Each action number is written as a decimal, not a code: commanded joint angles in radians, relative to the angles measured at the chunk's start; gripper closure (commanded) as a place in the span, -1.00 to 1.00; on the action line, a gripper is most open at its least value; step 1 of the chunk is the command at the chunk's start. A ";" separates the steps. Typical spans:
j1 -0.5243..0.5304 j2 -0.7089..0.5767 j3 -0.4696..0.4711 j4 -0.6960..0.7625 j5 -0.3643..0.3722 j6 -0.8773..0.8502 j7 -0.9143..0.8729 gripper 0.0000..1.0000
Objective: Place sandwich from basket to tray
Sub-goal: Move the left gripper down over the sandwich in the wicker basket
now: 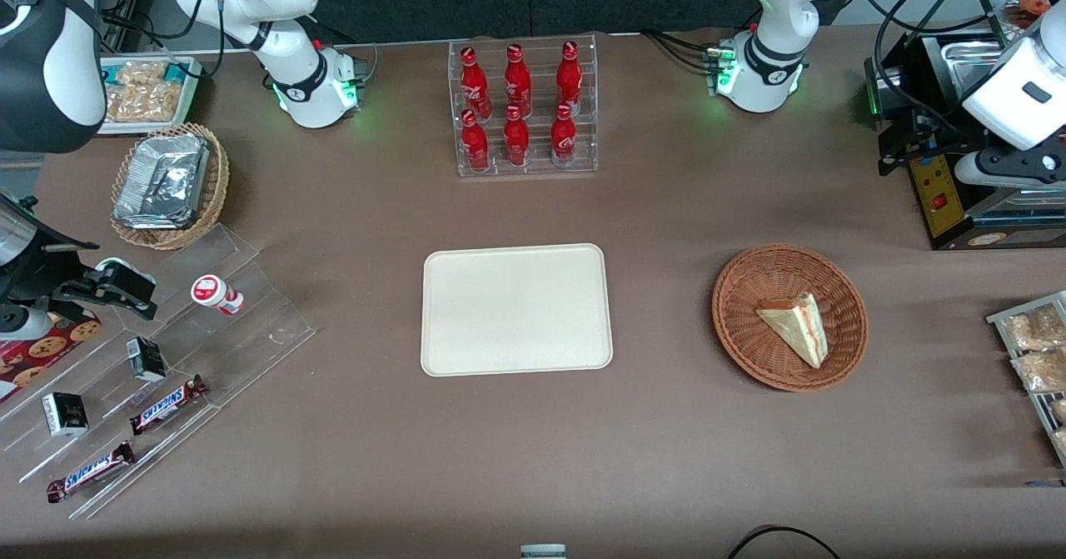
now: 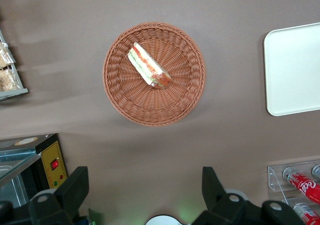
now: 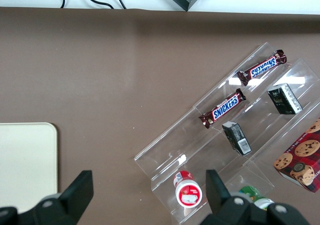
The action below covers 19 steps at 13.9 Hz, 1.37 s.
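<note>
The sandwich [image 1: 795,326] [image 2: 148,66], a pale triangular wedge with red and green filling along its edge, lies in the round reddish-brown basket [image 1: 741,292] [image 2: 120,90]. The cream tray [image 1: 516,309] [image 2: 295,70] sits bare at the table's middle, beside the basket toward the parked arm's end. My gripper [image 1: 1003,169] [image 2: 144,174] hangs high above the table near the black machine, farther from the front camera than the basket. It is open, its fingers spread wide with only bare tablecloth between them.
A black machine with a yellow panel [image 1: 958,201] [image 2: 47,160] stands under my arm. A clear rack of red bottles [image 1: 525,109] [image 2: 300,182] is at the back. Bagged snacks [image 1: 1033,351] [image 2: 7,70] lie at the working arm's end. A stepped rack [image 1: 150,359] and foil-pack basket [image 1: 166,184] lie toward the parked arm's end.
</note>
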<state>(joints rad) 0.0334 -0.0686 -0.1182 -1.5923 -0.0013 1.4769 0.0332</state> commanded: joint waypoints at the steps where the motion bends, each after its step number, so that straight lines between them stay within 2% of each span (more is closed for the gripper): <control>1: 0.003 0.007 -0.003 0.015 0.015 -0.023 -0.015 -0.99; 3: 0.005 0.045 -0.002 0.009 0.015 -0.015 -0.039 -0.99; 6: 0.005 0.140 -0.001 -0.026 0.015 0.041 -0.241 -0.99; 10: 0.006 0.222 0.017 -0.207 0.020 0.322 -0.496 -0.99; 16: 0.005 0.332 0.035 -0.429 0.018 0.731 -0.644 -0.99; 19: 0.003 0.410 0.034 -0.439 0.017 0.845 -0.696 -0.99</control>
<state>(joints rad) 0.0381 0.3088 -0.0811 -2.0275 0.0075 2.2636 -0.6142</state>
